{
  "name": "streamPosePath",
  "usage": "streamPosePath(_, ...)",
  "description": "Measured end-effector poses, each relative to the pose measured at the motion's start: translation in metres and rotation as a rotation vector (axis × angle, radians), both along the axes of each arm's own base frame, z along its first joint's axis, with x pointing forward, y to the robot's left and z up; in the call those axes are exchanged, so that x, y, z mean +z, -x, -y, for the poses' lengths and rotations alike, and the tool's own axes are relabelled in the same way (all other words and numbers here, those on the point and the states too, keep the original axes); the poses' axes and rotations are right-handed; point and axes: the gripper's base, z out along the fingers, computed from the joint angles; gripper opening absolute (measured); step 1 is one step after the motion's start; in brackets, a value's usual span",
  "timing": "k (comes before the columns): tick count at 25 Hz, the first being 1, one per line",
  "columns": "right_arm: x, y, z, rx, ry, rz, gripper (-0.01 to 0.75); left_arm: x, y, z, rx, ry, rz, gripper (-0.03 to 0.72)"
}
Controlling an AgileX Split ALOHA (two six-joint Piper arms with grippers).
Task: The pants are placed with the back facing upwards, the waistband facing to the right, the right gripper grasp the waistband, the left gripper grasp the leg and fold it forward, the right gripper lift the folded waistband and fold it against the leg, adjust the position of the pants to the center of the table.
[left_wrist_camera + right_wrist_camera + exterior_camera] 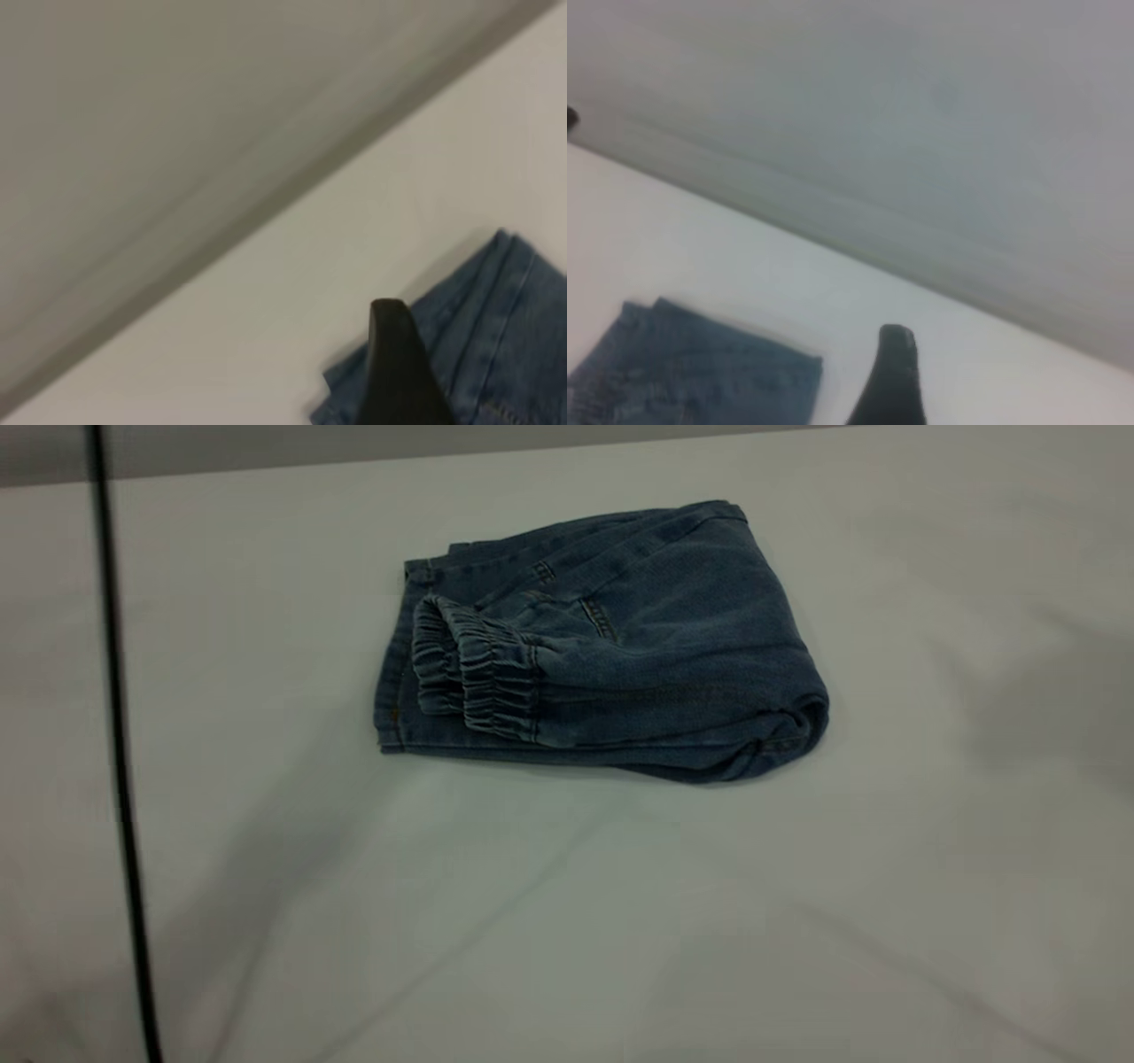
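**Folded pants on table; grippers clear**

The blue denim pants (611, 646) lie folded in a compact bundle on the plain white-grey table (567, 921), elastic cuffs on top. A black finger tip of the left gripper (403, 372) and of the right gripper (890, 381) shows beside the pants, holding nothing; jaw opening cannot be determined. A thin black cable (120, 762) runs well left of the pants.

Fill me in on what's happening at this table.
A two-arm robot is folding pants. They lie folded into a compact bundle on the table, elastic cuffs on top, and nothing is gripping them. Neither arm shows in the exterior view; each wrist camera catches just one black fingertip, left and right, clear of the denim. The folding looks done.
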Motion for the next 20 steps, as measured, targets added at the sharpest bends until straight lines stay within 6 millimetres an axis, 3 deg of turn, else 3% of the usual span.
streamPosePath(3, 0.017, 0.028, -0.001, 0.018, -0.024, 0.05, 0.559, 0.034, 0.025, -0.015, 0.002, 0.035, 0.068, 0.411)
streamPosePath(6, 0.031, 0.055, -0.002, 0.041, -0.053, 0.1, 0.559, 0.054, 0.049, -0.031, 0.016, 0.03, 0.108, 0.411)
streamPosePath(11, 0.047, 0.098, -0.002, 0.062, -0.062, 0.157, 0.559, 0.07, 0.093, -0.058, 0.02, 0.013, 0.119, 0.411)
streamPosePath(20, 0.065, 0.177, -0.004, 0.127, -0.094, 0.255, 0.559, 0.095, 0.195, -0.116, 0.02, 0.061, 0.195, 0.411)
